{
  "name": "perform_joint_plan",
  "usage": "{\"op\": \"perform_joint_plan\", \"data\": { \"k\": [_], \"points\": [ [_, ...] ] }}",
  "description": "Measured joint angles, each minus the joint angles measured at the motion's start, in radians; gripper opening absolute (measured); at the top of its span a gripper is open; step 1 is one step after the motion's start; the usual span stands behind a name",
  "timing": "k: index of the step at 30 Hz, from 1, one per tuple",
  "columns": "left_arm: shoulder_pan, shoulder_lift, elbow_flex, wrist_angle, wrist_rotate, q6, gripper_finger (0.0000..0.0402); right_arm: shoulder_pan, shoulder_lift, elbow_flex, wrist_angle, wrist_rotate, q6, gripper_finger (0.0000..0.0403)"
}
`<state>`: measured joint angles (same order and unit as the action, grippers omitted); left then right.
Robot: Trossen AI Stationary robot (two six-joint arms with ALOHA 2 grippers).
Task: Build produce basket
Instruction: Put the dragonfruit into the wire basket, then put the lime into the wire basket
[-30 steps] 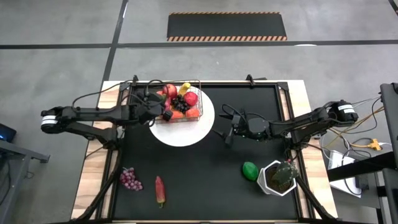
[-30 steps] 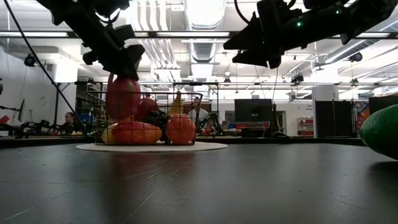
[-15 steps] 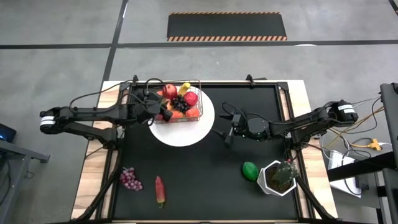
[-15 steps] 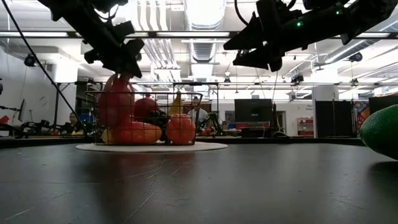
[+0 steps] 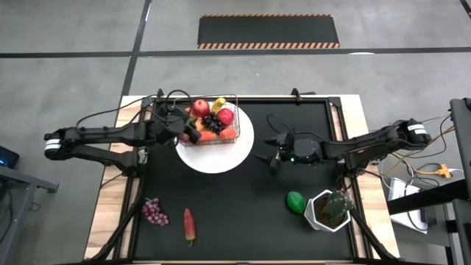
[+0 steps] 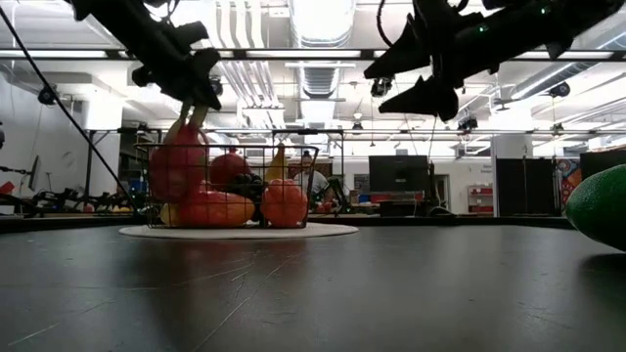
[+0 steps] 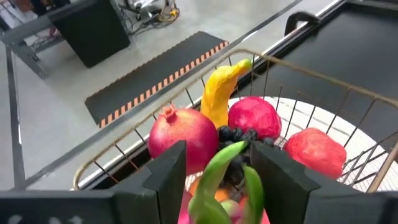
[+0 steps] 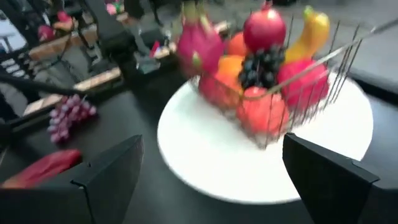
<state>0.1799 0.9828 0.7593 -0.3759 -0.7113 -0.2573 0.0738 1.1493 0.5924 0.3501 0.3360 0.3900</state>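
left gripper (image 5: pixel 190 132) hangs at the basket (image 5: pixel 229 103) edge, fingers parted over the dragon fruit (image 8: pixel 198 42) — not gripping it; right gripper (image 5: pixel 269 157) spread wide, nothing in it

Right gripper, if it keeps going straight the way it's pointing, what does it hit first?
Probably the white plate, then the wire basket of fruit on it. The open right gripper points that way over bare black tabletop; its height above the plate is unclear.

No readable text, label or number anywhere.
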Motion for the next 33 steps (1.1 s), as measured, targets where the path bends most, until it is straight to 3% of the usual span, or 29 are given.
{"op": "perform_joint_plan", "data": {
  "k": [5,18,26,33],
  "points": [
    [-0.001,-0.030,0.024,0.000,0.000,0.057,0.0161,0.000,-0.005,0.120,-0.319,-0.080,0.125,0.0365],
    [-0.028,-0.080,0.063,0.000,0.002,0.107,0.0160,0.002,0.149,0.473,-1.041,-0.259,0.302,0.0365],
    [-0.031,-0.074,0.053,-0.029,0.005,0.058,0.0160,0.025,0.227,0.565,-1.291,-0.275,0.407,0.0365],
    [-0.052,-0.079,0.055,-0.024,0.031,0.085,0.0160,0.055,0.264,0.555,-1.383,-0.422,0.573,0.0365]
  ]
}}
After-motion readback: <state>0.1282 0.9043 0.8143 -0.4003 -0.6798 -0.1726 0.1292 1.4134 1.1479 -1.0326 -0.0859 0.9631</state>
